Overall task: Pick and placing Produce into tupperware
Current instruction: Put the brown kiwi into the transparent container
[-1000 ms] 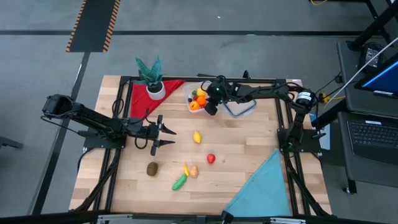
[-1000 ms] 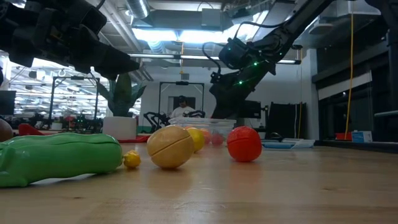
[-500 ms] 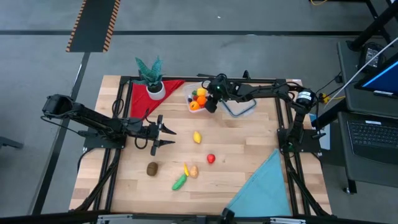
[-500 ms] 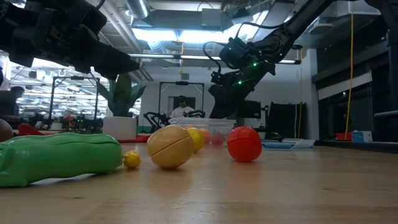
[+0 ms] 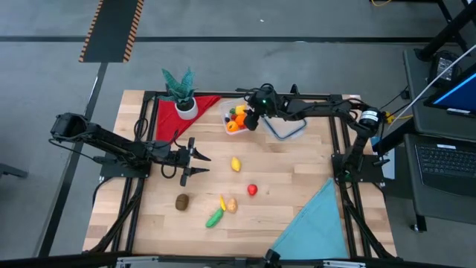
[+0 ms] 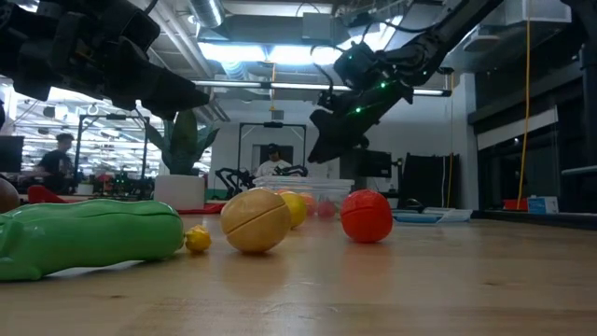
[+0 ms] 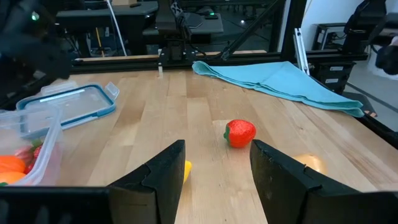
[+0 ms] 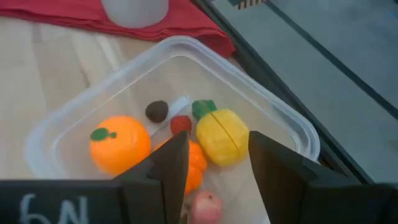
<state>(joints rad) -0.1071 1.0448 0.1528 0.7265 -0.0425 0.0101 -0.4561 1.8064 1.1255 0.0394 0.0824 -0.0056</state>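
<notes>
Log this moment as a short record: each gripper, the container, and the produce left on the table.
right gripper: open, empty, above the container
left gripper: open, empty, waiting over the table's left side
container: holds several pieces, among them an orange and a yellow fruit
loose produce: lemon, strawberry, brown piece, green piece
lid: beside the container

Even, bright overhead light falls on the counter (image 5: 297, 179), with soft, short shadows. In the low view, ceiling lights (image 6: 280, 51) glare and the near green toy vegetable (image 6: 89, 238) is blurred. Both wrist views look mildly soft near their dark fingers.
</notes>
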